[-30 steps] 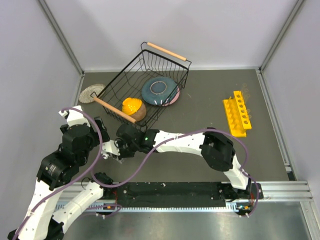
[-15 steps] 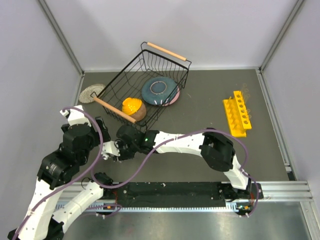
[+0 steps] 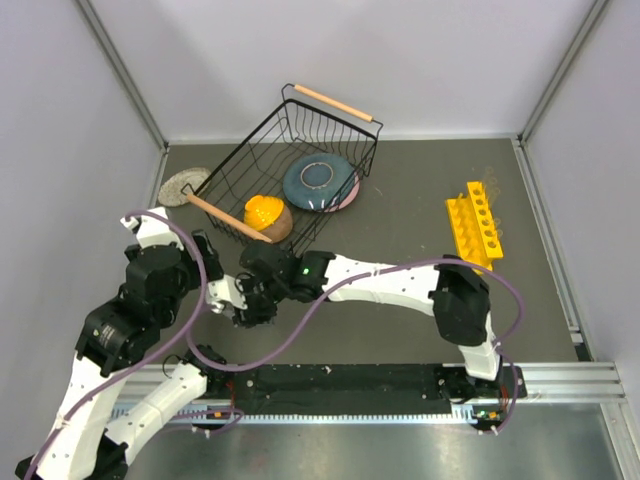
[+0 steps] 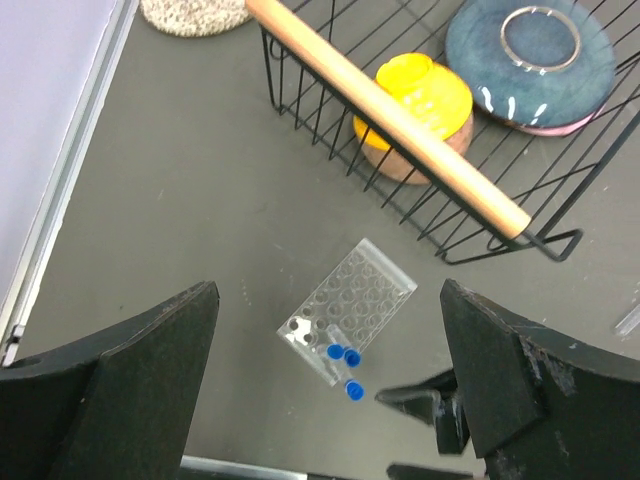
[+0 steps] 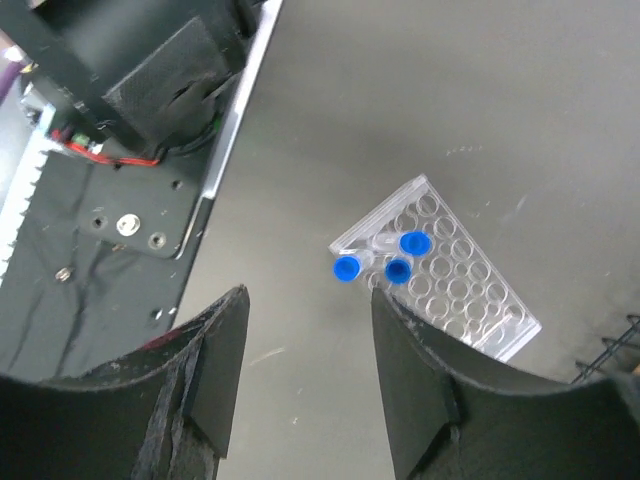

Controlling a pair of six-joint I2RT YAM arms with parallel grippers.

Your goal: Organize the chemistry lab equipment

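hovering over the left-front part of the table (image 3: 400, 220), both grippers hang above the clear rack (image 4: 352, 302).

left gripper (image 4: 328, 290): jaws spread wide, nothing between them.

right gripper (image 5: 308, 298): jaws part open, nothing held. its arm reaches across from the right base and ends beside the left wrist.

clear rack: lies flat on the table, just in front of the near corner of the basket (image 3: 290, 160) and apart from it. in the top view it is hidden under the two wrists.

tubes (image 5: 398, 270): three blue caps counted, clustered at one corner of the clear rack. two caps sit over the holes; whether those tubes are seated or only lying there cannot be told. the third tube lies on its side across the rack's corner, its cap just off the edge, over the table.

yellow rack (image 3: 472, 232): on the right side of the table, a row of holes showing, well apart from the clear rack and from both grippers.

basket: black wire, at the back left of the table. its wooden handle (image 4: 390, 130) runs along the near rim. inside it are an orange bowl (image 4: 415, 100) and a blue plate (image 4: 530, 60), side by side.

speckled disc (image 3: 183, 186): flat on the table, just left of the basket.
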